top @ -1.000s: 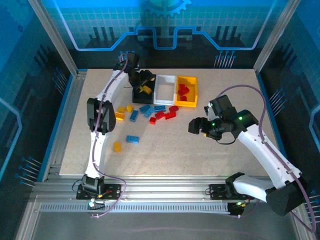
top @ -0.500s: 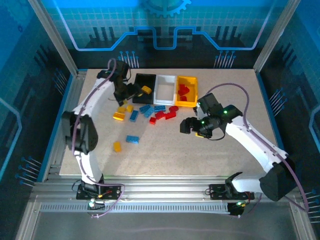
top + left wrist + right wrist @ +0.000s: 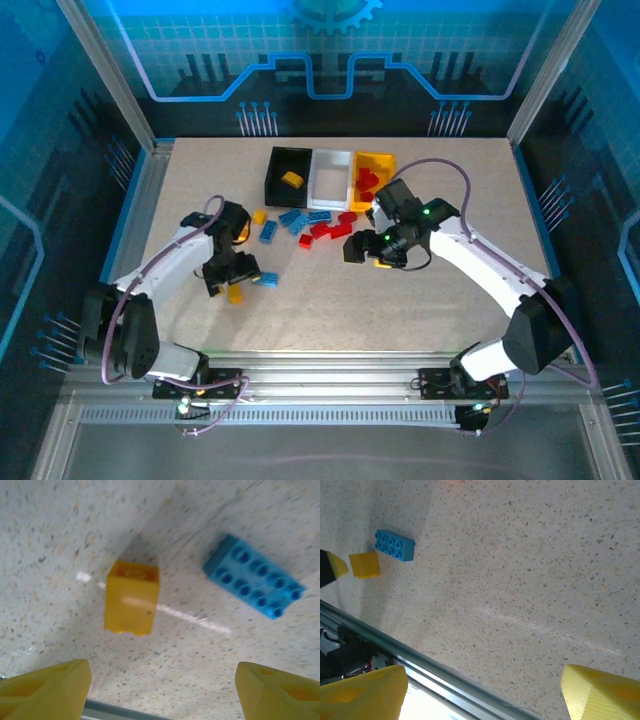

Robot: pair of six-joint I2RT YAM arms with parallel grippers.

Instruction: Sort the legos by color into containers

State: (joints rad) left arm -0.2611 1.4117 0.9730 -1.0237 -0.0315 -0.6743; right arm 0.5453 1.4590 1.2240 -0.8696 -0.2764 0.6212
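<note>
My left pincer (image 3: 162, 692) is open and empty, its jaws spread wide just above the counter (image 3: 60, 540). One yellow brick (image 3: 131, 597) lies on the counter just ahead of the fingertips, within the span of the jaws and nearer one finger, touching neither. A blue brick (image 3: 252, 576) lies flat near it, apart from it, studs up. My right pincer (image 3: 482, 690) is likewise open and empty over bare counter, beside the loose pile of red and blue bricks (image 3: 318, 224). Beyond that pile stand three bins side by side: the black bin (image 3: 272, 182) holds one yellow piece (image 3: 291, 180), the white bin (image 3: 330, 154) sits in the middle, and the yellow-orange bin (image 3: 378, 156) holds red pieces (image 3: 366, 183).
</note>
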